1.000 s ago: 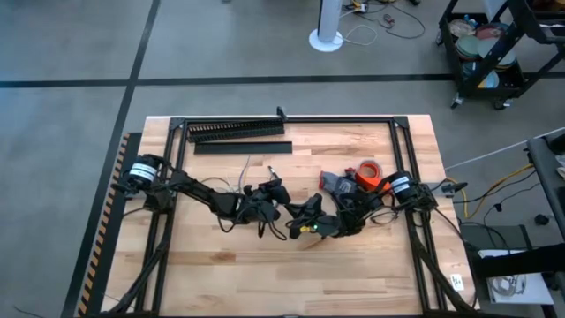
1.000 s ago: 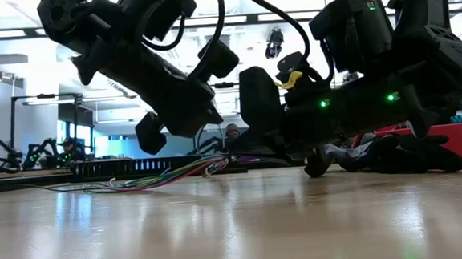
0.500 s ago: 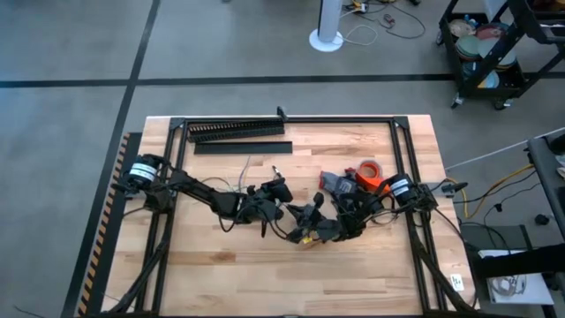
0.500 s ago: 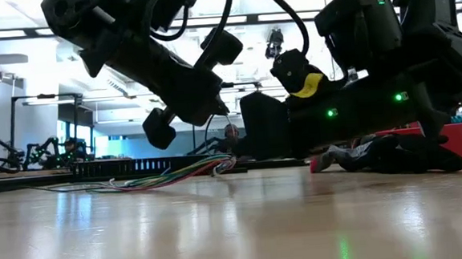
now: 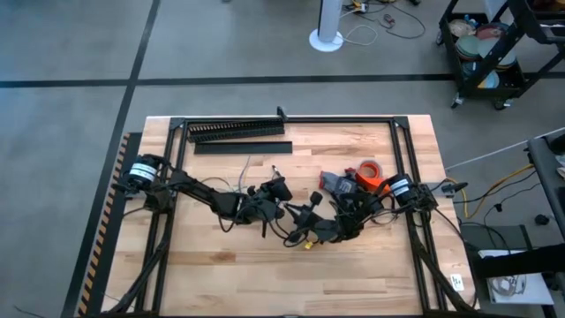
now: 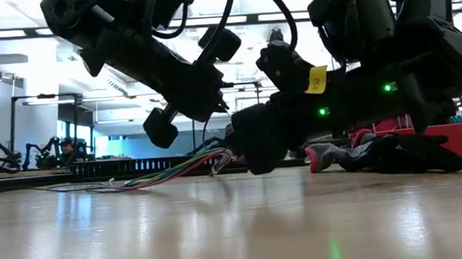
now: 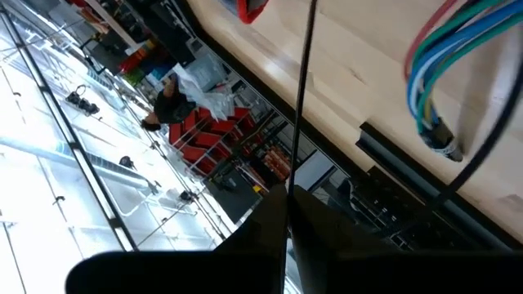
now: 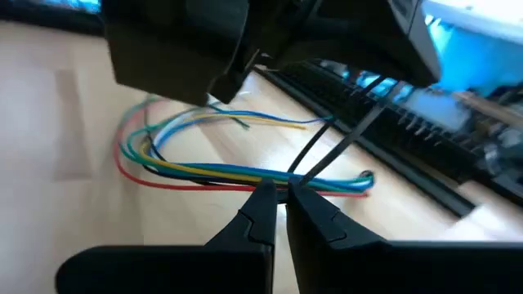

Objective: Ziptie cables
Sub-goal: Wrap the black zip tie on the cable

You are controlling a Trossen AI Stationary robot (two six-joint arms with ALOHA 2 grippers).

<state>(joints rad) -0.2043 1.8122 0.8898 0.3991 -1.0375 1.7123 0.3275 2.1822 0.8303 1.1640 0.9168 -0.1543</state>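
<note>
The cables [image 8: 204, 167], a loose loop of thin coloured wires, lie on the wood mid-table [image 5: 237, 187] and show low in the low view [image 6: 162, 178]. My left gripper [image 5: 275, 212] hovers just right of them, shut on a thin dark ziptie [image 7: 301, 98]. My right gripper [image 5: 297, 231] sits low by the table [image 6: 253, 154], just near-right of the left one. It is shut on a thin dark ziptie [image 8: 331, 143] that reaches out over the cables. Whether both hold one and the same strip I cannot tell. My left gripper pinches the ziptie between its two fingertips [image 7: 288, 189]. The strip runs straight on from the fingers, along them, clear of the table, and leaves the wrist view at its far end. My right gripper pinches one end of the ziptie [image 8: 288, 178] between its fingertips, coming in low and nearly level from the table's right. The strip sticks out ahead of the fingers, slanting up across the cables' end.
A black comb-toothed duct [image 5: 234, 131] and a flat black strip [image 5: 243, 147] lie along the far edge. An orange tape roll [image 5: 369, 168] and a grey-red tool [image 5: 335, 183] sit by the right arm. Bare wood lies toward the near edge.
My right gripper has dropped toward the table, shifted a little toward the near-left, and rolled about its axis, so its yellow label now faces the low camera. My left gripper has edged up and toward the right, staying shut.
</note>
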